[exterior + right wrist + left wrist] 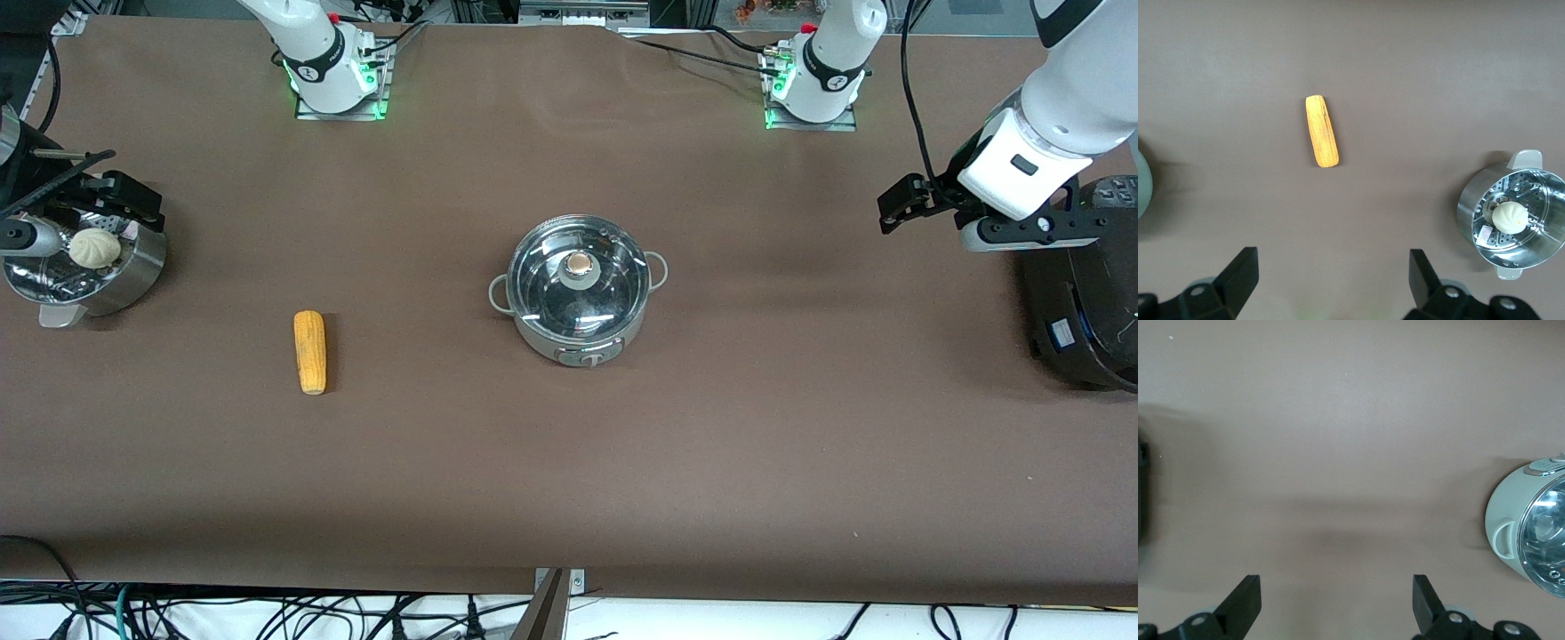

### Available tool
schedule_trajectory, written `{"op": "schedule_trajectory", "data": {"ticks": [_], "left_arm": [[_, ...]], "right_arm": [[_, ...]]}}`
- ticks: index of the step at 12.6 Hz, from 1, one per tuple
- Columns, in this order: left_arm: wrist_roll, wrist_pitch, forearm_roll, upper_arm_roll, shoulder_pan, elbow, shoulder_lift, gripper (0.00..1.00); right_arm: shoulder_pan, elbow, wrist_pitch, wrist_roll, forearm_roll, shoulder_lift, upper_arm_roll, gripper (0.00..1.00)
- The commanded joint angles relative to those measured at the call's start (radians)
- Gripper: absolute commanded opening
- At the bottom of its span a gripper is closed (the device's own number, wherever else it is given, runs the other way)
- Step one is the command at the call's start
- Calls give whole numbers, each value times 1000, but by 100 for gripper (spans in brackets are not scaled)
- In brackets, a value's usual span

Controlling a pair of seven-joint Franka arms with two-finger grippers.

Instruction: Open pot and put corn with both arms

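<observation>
Nothing is done yet: the pot sits mid-tabletop with its lid on, the corn lying toward the right arm's end; the left tool and right tool both hang aloft, fingers apart

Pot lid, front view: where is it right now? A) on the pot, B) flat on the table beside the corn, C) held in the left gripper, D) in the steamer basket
A: the glass lid with its tan knob sits on the pot at the table's middle; the left gripper and right gripper are both open, empty and well away from it.
</observation>
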Motion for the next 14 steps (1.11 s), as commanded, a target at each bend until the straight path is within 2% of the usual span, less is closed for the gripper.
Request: {"op": "schedule_trajectory", "data": {"ticks": [1,14], "left_arm": [[21,-12,22,-14,20,8,-6,100],[15,-12,23,-13,20,10,2,100]], "right_arm": [[-5,25,-19,3,-4,9,3,100],[-9,25,-17,3,-4,9,1,100]]}}
